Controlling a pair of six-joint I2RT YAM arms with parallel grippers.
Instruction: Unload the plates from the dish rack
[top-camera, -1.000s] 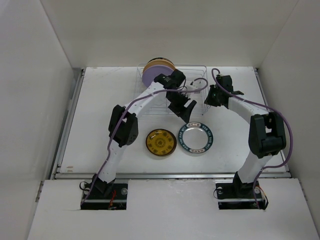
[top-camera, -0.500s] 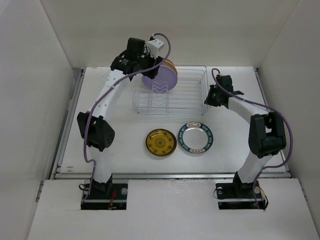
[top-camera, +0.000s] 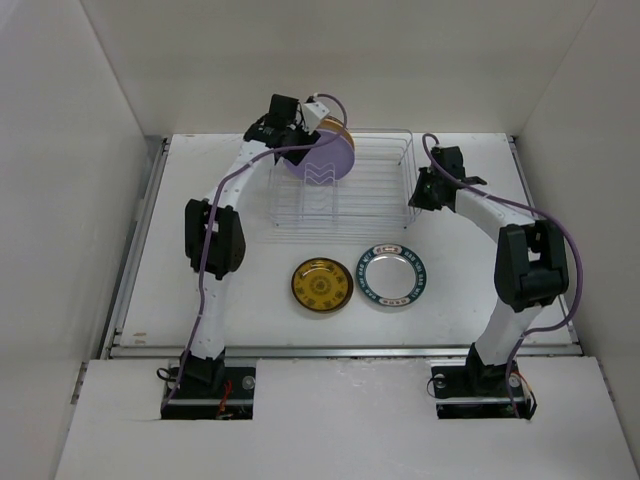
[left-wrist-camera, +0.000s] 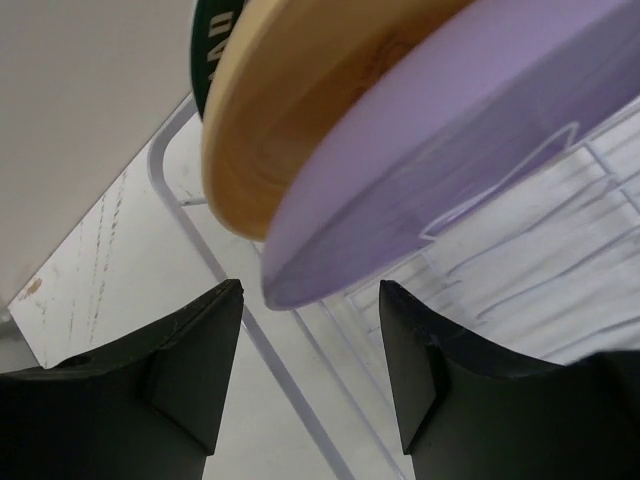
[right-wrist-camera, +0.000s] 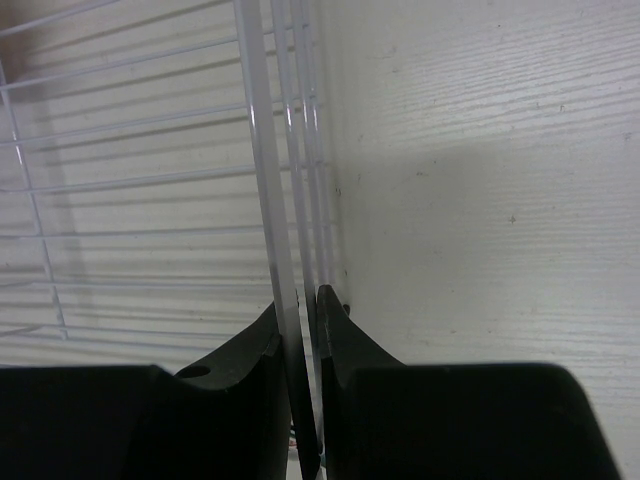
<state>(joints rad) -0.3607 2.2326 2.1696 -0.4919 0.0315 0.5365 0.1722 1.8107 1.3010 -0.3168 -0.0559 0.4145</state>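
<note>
One open left tool (left-wrist-camera: 310, 300) beside lavender plate (left-wrist-camera: 450, 130); right tool (right-wrist-camera: 298, 305) tight on dish rack (top-camera: 370, 185)

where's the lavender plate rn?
Top view: the lavender plate stands on edge at the left end of the dish rack, just in front of the pale yellow plate, with the open left gripper at its rim.

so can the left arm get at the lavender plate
Probably yes: the left gripper is open right at the lavender plate's rim, nothing between; the yellow plate leans close behind. The right gripper clamps the rack.
</note>
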